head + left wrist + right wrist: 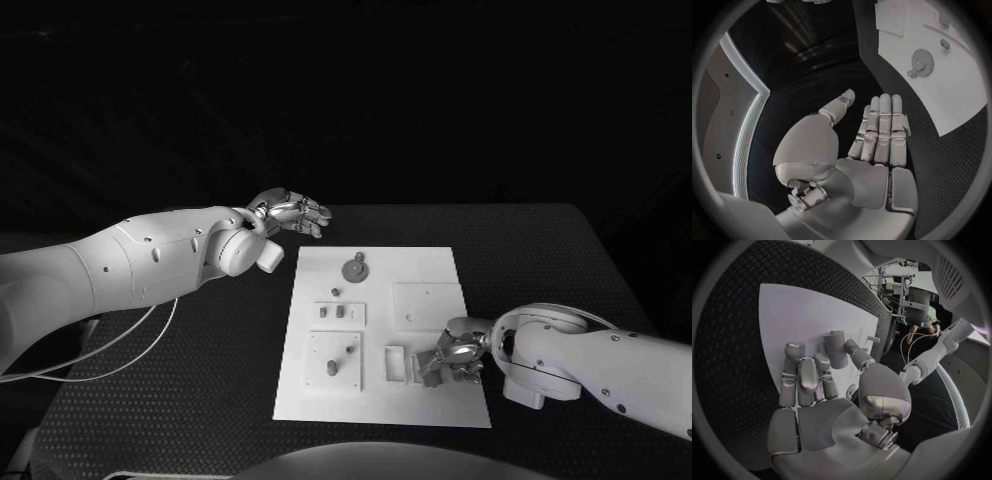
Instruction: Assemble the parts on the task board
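The white task board (pixel 433 265) lies in the middle of the table. At its back are a gear (pixel 355 268) and a small peg (pixel 336 292), and small plates (pixel 339 315) sit nearer the front. My right hand (pixel 454 352) is low over the board's front right part, fingertips down beside a small grey part (pixel 427 366). In the right wrist view the right hand (pixel 826 385) stretches over the board (pixel 792 315) with thumb and fingers close together; I cannot tell whether they hold anything. My left hand (pixel 296 213) hovers off the board's back left corner, holding nothing. Its fingers (pixel 879 130) are straight.
The black table (pixel 548 250) runs around the board on all sides. A square recess (pixel 428 302) sits on the board's right half. The left wrist view shows the board (pixel 954 95) with the gear (pixel 920 60) beyond the fingertips.
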Robot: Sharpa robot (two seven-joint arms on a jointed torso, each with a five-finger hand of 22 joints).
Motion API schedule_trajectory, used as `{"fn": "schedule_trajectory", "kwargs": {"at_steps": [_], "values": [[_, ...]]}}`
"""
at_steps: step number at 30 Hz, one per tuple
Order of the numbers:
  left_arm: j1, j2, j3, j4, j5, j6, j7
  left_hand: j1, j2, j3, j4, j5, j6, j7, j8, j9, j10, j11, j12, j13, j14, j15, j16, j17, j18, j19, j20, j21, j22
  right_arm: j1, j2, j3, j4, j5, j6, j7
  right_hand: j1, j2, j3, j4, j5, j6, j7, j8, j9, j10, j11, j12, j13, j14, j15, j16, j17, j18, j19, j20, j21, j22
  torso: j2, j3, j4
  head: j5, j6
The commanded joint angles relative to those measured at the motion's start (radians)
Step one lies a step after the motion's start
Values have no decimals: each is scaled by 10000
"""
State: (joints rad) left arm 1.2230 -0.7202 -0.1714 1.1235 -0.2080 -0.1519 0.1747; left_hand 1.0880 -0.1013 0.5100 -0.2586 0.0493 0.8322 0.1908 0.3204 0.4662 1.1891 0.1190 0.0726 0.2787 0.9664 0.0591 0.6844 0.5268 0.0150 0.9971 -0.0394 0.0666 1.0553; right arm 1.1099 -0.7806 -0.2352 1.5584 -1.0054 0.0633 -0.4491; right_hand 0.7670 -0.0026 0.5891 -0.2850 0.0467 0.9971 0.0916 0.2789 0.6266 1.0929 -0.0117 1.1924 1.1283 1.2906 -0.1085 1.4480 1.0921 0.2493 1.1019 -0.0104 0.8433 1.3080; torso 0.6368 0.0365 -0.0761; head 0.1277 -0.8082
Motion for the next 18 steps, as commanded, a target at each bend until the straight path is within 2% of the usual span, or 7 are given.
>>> {"fn": "schedule_trajectory", "kwargs": {"at_steps": [1,5,7,10,18], "values": [[10,13,5,14,65,144,48,-122,-22,-58,33,30,-8,-43,45,-17,13,-48,0,-10,68,-6,-42,17,62,64,-7,31,-18,92,-17,-38,160,329,-228,-216,295,153,77,9,38,203,51,57,74,66,-7,3,-18,44,-56,45,-12,125,33,44,53,199,-7,12,-12,41,36],[10,-2,3,16,65,156,32,-127,-29,-63,33,31,-11,-41,45,-20,10,-46,-2,-11,65,-5,-46,20,61,62,-7,30,-19,337,-86,-37,401,324,-699,-182,21,99,79,166,38,306,22,49,43,120,-36,-5,-46,89,-84,89,-14,125,66,56,70,192,-3,19,-11,43,70],[11,-17,2,26,65,152,24,-129,-31,-64,33,31,-12,-41,45,-20,10,-46,-2,-11,64,-5,-47,20,61,61,-6,29,-19,468,-126,-38,533,326,-850,-178,-177,-88,21,228,40,377,2,60,35,176,-54,2,-59,156,-95,129,35,125,99,49,88,191,-2,9,-13,55,79],[12,-22,1,31,65,152,23,-142,-40,-71,38,30,-15,-39,45,-22,7,-44,-4,-12,61,-3,-53,24,59,59,-5,28,-21,568,-172,-38,726,330,-947,-187,-378,-187,39,384,39,475,-37,78,27,281,-92,4,-89,247,-126,171,76,125,167,13,108,181,-2,-12,-21,14,92],[12,-15,1,35,65,156,8,-155,-48,-78,44,30,-16,-38,46,-25,3,-42,-7,-14,58,-1,-60,30,58,56,-4,28,-22,593,-79,-36,871,548,-1001,-239,-653,-181,175,579,39,570,-79,45,-21,432,-139,-4,-108,383,-181,241,124,125,267,-71,134,176,7,13,13,31,52]]}}
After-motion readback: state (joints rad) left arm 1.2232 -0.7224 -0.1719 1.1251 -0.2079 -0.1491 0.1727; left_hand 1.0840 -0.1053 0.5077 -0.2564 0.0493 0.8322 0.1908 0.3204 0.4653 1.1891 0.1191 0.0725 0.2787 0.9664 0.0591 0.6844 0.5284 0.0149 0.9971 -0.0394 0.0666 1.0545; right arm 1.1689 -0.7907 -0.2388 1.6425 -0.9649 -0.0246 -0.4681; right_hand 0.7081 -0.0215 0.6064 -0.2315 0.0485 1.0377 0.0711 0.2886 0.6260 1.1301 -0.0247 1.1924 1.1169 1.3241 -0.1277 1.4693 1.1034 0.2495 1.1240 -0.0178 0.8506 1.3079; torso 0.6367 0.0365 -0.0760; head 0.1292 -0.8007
